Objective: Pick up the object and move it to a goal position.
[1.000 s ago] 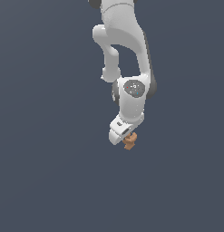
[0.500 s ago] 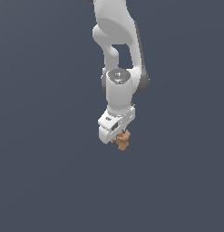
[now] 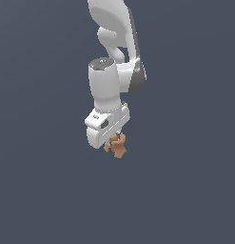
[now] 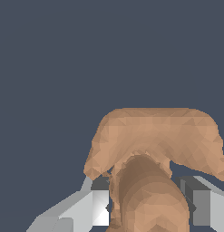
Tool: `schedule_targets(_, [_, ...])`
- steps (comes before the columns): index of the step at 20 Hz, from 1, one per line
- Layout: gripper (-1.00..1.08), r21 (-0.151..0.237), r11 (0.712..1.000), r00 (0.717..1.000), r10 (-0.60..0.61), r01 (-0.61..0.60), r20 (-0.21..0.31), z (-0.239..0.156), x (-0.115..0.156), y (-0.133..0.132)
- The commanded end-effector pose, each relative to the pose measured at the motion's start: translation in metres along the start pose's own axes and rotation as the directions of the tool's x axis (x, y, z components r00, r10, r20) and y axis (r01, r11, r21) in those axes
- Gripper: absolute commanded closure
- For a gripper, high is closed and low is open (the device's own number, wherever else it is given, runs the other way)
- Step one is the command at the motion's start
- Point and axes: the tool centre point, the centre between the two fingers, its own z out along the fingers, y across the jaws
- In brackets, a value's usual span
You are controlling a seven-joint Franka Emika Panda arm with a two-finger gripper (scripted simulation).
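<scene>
Gripping a small figurine, a white robot arm hangs over a plain dark grey-blue background.

Smooth, glossy white gripper (image 3: 114, 141) points downward. Its grey-tipped fingers (image 4: 100, 207) are closed to a narrow gap around the matte, lumpy orange-brown object (image 3: 117, 145), which sits between them and bulges out past the fingertips with stubby limbs.

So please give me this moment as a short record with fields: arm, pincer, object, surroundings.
arm: white arm, reaching down from the top of the exterior view
pincer: pincer shut on the figurine, one finger at each side of it
object: orange-brown figurine, lumpy, hanging below the white head
contact: in the wrist view the figurine sits between both fingers
surroundings: plain dark grey background; no goal marker visible
</scene>
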Motion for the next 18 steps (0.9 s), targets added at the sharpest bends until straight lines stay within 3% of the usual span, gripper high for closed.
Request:
schedule_targets(1, [1.08,-0.014,1.0,0.999,-0.023,0.022,-0.027,-0.011,-0.004,0.011])
schedule_targets(18, [1.08,-0.102,0.984,0.968,-0.164,0.147,-0.188,-0.076,-0.031,0.082])
